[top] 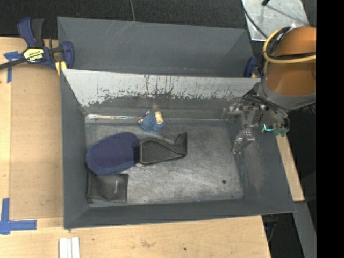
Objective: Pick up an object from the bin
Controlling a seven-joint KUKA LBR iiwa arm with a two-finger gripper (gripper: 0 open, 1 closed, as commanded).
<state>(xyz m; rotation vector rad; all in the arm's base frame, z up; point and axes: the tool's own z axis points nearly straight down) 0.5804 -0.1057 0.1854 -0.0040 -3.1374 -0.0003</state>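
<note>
My gripper (243, 137) hangs over the right end of the bin, close to the right wall and above bare floor, with nothing seen in it. The nearest loose thing is a black wedge-shaped piece (161, 150) with an upturned end, lying mid-bin to the gripper's left. A small blue and tan toy figure (151, 121) sits by the back wall. A rounded dark blue soft thing (111, 152) rests against the black piece's left end.
A dark flat square piece (110, 187) lies in the front left corner, partly under the blue thing. The orange-covered arm reaches in over the bin's right rim. The bin's sloped walls rise on all sides.
</note>
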